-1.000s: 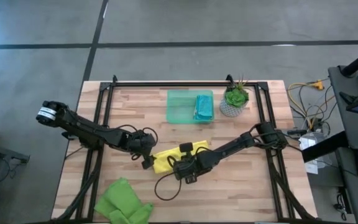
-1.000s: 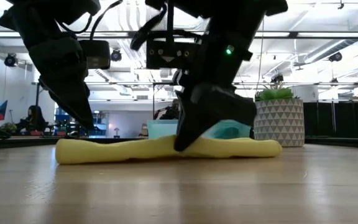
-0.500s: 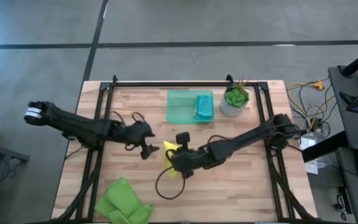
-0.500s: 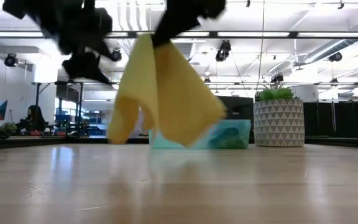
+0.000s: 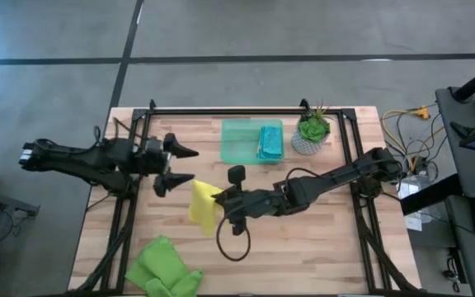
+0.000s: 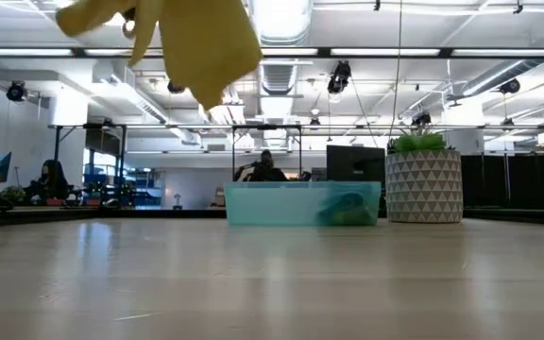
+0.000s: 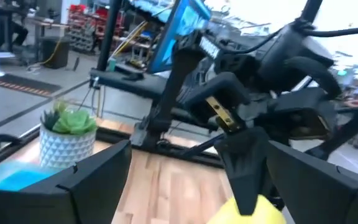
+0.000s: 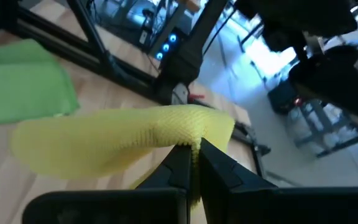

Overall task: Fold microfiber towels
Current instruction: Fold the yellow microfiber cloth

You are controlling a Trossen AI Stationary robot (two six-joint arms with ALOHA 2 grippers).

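The right gripper is clenched on an edge of the soft yellow microfiber towel, which hangs lifted clear of the pale wooden table just left of the table's centre; in the right wrist view the two dark fingers pinch the yellow weave between them, and in the low view the cloth dangles high above the tabletop. The left gripper stands released at about ten o'clock from that towel, its two pointed fingers spread wide and empty, apart from the cloth. The lime green microfiber towels lie bunched at the table's seven o'clock corner, well apart from both arms. A teal-blue microfiber towel sits folded in the right side of the translucent green rectangular tray at twelve o'clock, and just beside the tray, at one o'clock, stands a small green succulent in a white patterned pot.
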